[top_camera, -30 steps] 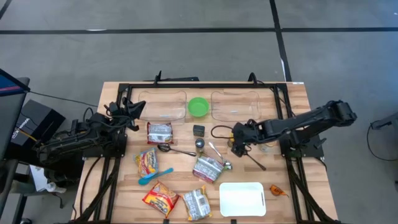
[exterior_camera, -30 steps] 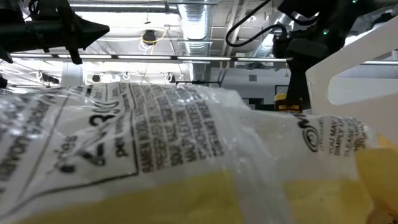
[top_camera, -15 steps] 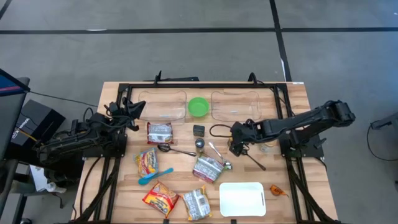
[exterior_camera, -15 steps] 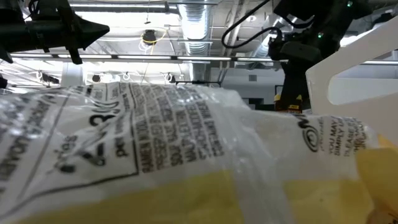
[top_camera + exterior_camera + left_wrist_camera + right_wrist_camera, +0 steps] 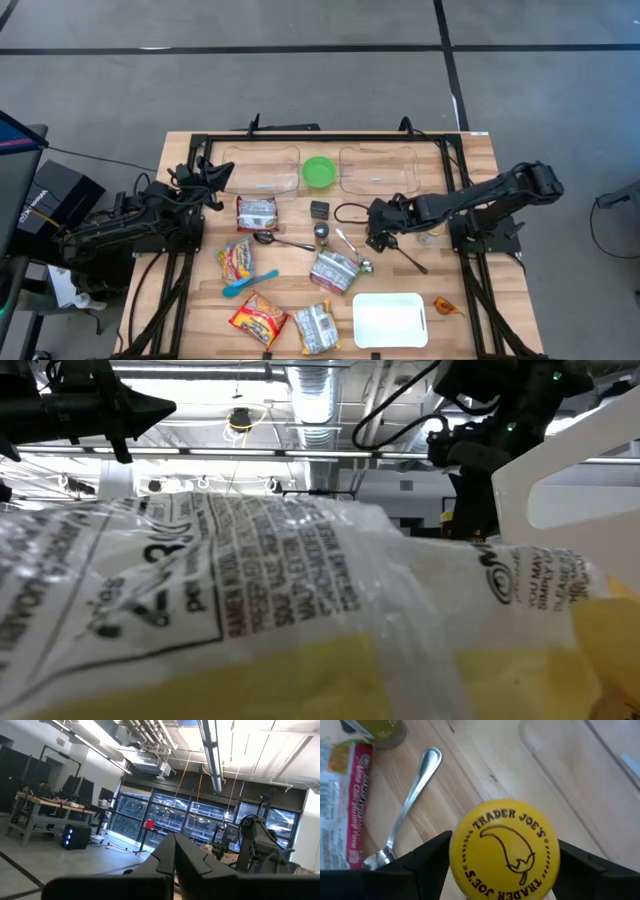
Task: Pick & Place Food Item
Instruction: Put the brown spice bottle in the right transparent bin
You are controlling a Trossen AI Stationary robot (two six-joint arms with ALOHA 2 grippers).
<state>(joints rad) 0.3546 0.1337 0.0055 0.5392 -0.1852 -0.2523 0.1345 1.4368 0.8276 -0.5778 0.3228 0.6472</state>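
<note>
Table (image 5: 470,150): wooden top, food packets, spoons and trays spread over the middle and near edge

Left arm parked at the table's left side, left gripper (image 5: 215,170) pinched shut on nothing, well apart from the work

Right arm reaches in from the right toward centre. Right gripper (image 5: 378,228) stands over the boards just right of the metal spoon (image 5: 407,805)

Right wrist view: a yellow lid (image 5: 504,851) of a jar fills the gap between the two fingers (image 5: 420,860), lid face turned to the camera. Jaws wide, one on each side of the lid; probably gripping it, though contact itself is hard to confirm

Jar's long axis runs along the gripper's own line, lid end toward the wrist; body hidden behind the lid

Right arm is the nearer one. White tray (image 5: 390,320) lies toward the near edge from the gripper, clear bins (image 5: 378,168) toward the far edge; either may be the drop spot
</note>
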